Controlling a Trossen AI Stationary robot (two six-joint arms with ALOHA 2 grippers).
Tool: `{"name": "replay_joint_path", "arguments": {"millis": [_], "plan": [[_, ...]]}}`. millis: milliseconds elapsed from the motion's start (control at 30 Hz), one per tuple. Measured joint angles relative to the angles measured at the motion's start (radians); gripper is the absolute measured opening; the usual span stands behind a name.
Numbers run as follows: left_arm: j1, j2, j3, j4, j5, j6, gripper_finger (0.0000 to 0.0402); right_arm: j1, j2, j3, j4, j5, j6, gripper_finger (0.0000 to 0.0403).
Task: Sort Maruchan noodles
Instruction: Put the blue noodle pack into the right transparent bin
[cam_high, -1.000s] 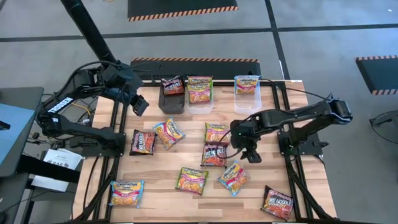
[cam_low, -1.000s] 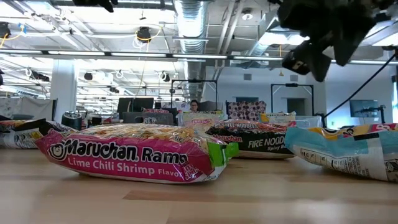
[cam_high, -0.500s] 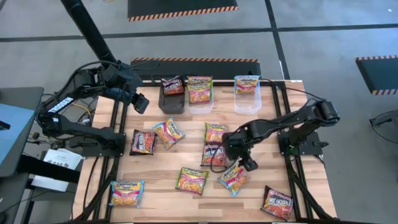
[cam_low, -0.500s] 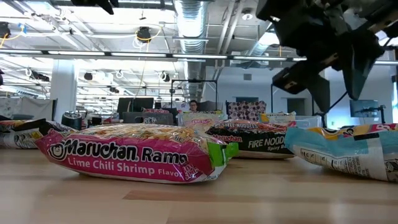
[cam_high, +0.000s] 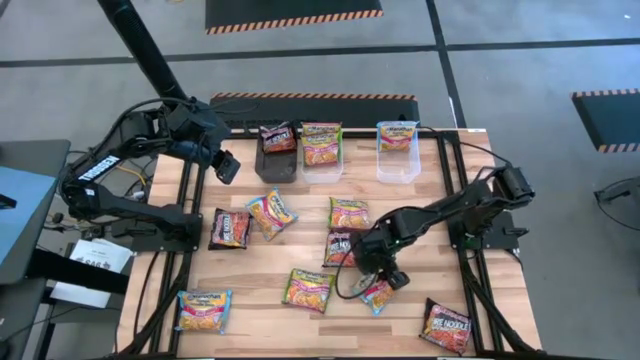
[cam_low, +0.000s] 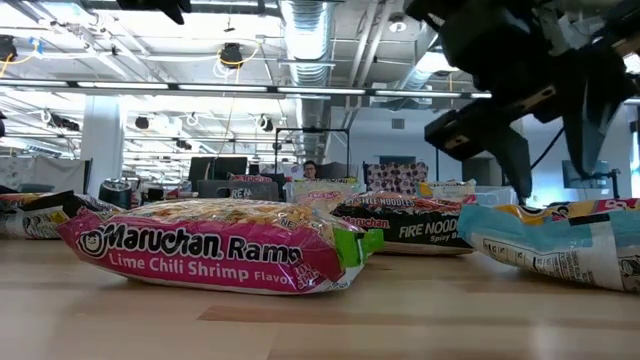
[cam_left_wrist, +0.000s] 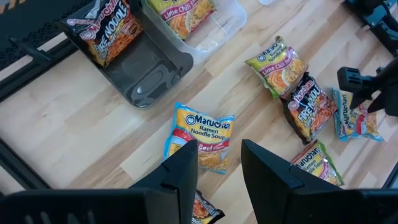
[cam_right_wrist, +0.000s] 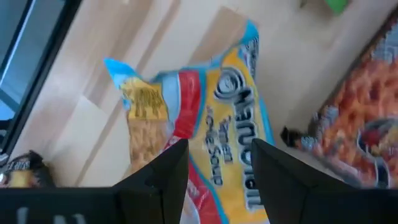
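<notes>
Several Maruchan noodle packets lie flat across the wooden table (cam_high: 260, 300). My right gripper (cam_high: 388, 278) (cam_right_wrist: 219, 149) is open and hovers just above a light blue and yellow packet (cam_high: 376, 295) (cam_right_wrist: 217, 106) (cam_low: 560, 245), both fingers over it. In the low view the right gripper (cam_low: 550, 180) stands close over that packet without touching it. My left gripper (cam_high: 228, 167) (cam_left_wrist: 219, 152) is open, raised over the table's far left part. Below it lies a blue and yellow packet (cam_left_wrist: 200, 137).
Three tubs stand at the far edge: a black tub (cam_high: 277, 160) with a dark packet, a clear tub (cam_high: 322, 160) with a pink-green packet, and a clear tub (cam_high: 397, 162) with a blue one. Dark packets (cam_high: 343, 248) (cam_high: 445, 325) and a pink packet (cam_high: 308, 290) lie near my right gripper.
My right gripper has moved toward the table's near edge and a little left, sinking until it stands right over the light blue packet. Its fingers have stayed open. The packets have not moved.
</notes>
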Motion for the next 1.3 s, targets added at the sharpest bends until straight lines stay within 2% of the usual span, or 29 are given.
{"name": "replay_joint_path", "arguments": {"millis": [633, 1167, 1300], "plan": [[0.0, 0.006, 0.0, 0.0, 0.0, 0.034, 0.0109, 0.007, 0.032, -0.001, 0.092, -0.016, -0.053, 0.0195], [0.0, 0.006, 0.0, -0.003, 0.0, 0.042, 0.0109, 0.011, 0.178, 0.014, 0.109, -0.006, -0.029, 0.0195], [0.0, 0.006, 0.0, -0.004, 0.0, 0.042, 0.0109, 0.011, 0.201, 0.015, 0.113, -0.006, 0.044, 0.0181]]}}
